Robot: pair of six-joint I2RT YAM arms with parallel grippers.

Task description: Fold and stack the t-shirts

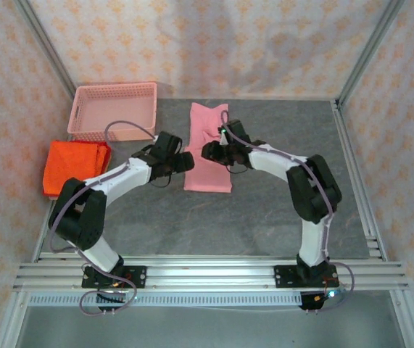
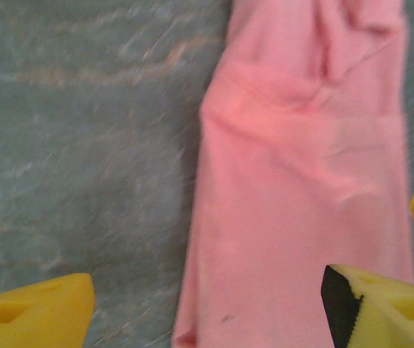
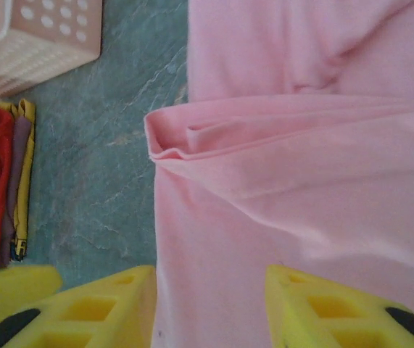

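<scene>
L gripper (image 2: 207, 312) jaws apart, R gripper (image 3: 210, 304) likewise, both empty over pink t-shirt (image 1: 208, 180), which lies part-folded just right of basket (image 1: 111, 135). Orange-red t-shirts (image 1: 72, 167) stacked just nearside of basket. Cloth prob. soft, light, floppy; pinch hem corners w/ both.

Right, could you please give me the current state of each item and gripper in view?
pink t-shirt: folded into a long narrow strip, lying flat on the table.
orange-red t-shirts: folded and stacked near the table's left edge.
basket: upright, empty.
left gripper: open, over the pink t-shirt's edge, holding nothing.
right gripper: open, above the pink t-shirt, holding nothing.
</scene>
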